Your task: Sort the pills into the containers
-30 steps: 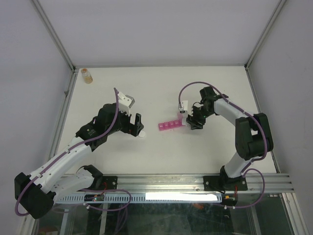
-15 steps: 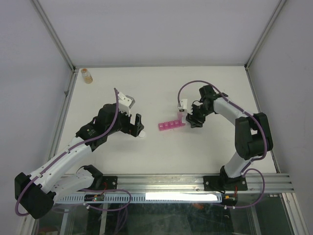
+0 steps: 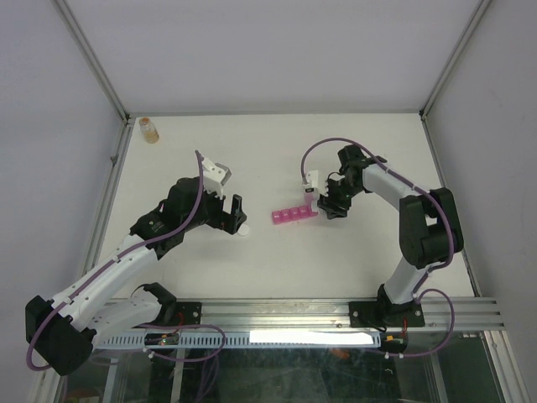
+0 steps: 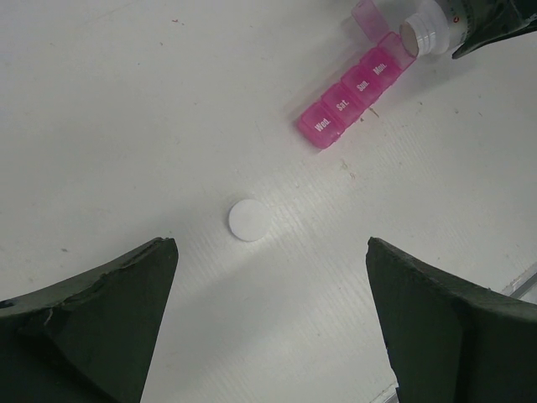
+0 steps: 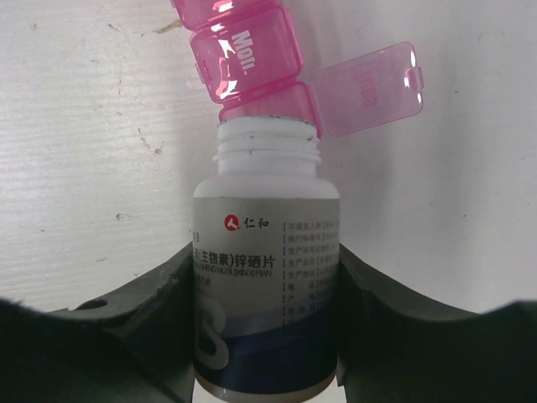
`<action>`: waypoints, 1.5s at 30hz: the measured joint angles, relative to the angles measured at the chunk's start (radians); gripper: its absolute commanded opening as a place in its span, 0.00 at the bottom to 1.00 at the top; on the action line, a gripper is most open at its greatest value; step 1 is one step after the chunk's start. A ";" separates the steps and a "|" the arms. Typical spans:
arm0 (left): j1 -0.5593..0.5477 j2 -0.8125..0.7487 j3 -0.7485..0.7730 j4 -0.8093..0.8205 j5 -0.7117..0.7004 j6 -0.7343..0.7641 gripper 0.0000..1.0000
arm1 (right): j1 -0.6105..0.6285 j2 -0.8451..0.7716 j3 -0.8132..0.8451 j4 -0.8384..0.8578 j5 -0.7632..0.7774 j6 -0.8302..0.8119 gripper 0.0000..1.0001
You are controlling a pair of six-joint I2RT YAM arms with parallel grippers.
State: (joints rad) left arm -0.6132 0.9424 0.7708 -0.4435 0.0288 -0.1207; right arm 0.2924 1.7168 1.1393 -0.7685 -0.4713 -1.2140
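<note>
The pink organiser strip lies mid-table; it also shows in the left wrist view. Its right end compartment is open, with the lid flipped back. My right gripper is shut on a white labelled bottle. The bottle has no cap and is tilted, its mouth at the open compartment. No pills show. My left gripper is open and empty, hovering over a white cap that lies on the table.
A small amber bottle stands at the far left corner. Metal frame posts and the table edge bound the left and right sides. A rail runs along the near edge.
My right gripper has barely moved with the bottle, its mouth still at the organiser's end. The left arm has not moved.
</note>
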 measured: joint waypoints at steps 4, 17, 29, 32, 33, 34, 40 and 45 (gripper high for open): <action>0.000 0.000 0.000 0.000 0.000 0.000 0.99 | 0.003 0.007 0.011 -0.014 0.011 -0.011 0.00; 0.000 0.000 -0.001 0.001 0.004 0.000 0.99 | 0.014 0.024 0.043 -0.051 0.039 -0.042 0.00; 0.000 0.000 -0.001 0.001 0.005 0.000 0.99 | 0.026 0.054 0.086 -0.090 0.064 -0.060 0.00; 0.000 0.000 -0.001 0.001 0.005 0.000 0.99 | 0.028 0.065 0.097 -0.098 0.069 -0.066 0.00; 0.000 0.000 -0.001 0.002 0.005 0.000 0.99 | 0.029 0.069 0.099 -0.100 0.071 -0.068 0.00; 0.002 0.000 -0.001 0.001 0.005 0.000 0.99 | 0.031 0.073 0.102 -0.101 0.074 -0.070 0.00; 0.006 0.000 -0.001 0.002 0.007 0.001 0.99 | 0.037 0.078 0.105 -0.115 0.082 -0.082 0.00; 0.006 0.000 -0.001 0.002 0.008 0.001 0.99 | 0.043 0.078 0.124 -0.134 0.091 -0.093 0.00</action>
State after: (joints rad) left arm -0.6067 0.9424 0.7696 -0.4416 0.0364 -0.1200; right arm 0.3359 1.7950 1.2636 -0.9020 -0.3805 -1.3067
